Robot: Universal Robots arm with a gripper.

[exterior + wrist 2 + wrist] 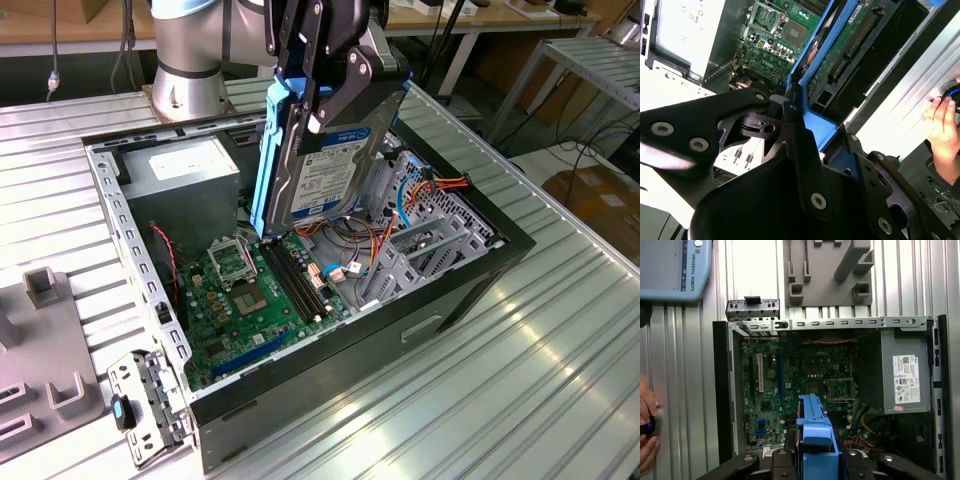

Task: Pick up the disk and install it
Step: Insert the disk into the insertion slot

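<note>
The disk (330,175), a dark metal drive with a white-and-blue label in a blue plastic carrier frame, hangs on edge above the open computer case (470,290). Its lower end is just over the motherboard (250,290). My gripper (325,115) is shut on its upper part, one black finger lying across the labelled face. In the second wrist view the disk (850,45) shows its green circuit side and blue frame, held in my gripper (812,132). In the first wrist view the blue carrier edge of the disk (815,432) sticks out from my gripper (815,462) over the case.
A grey drive cage (420,235) with loose orange and blue cables stands at the case's far side, on the exterior view's right. A power supply (185,175) fills the back corner. A metal bracket (145,405) and a grey fixture (40,340) lie outside. A person's hand (647,427) rests nearby.
</note>
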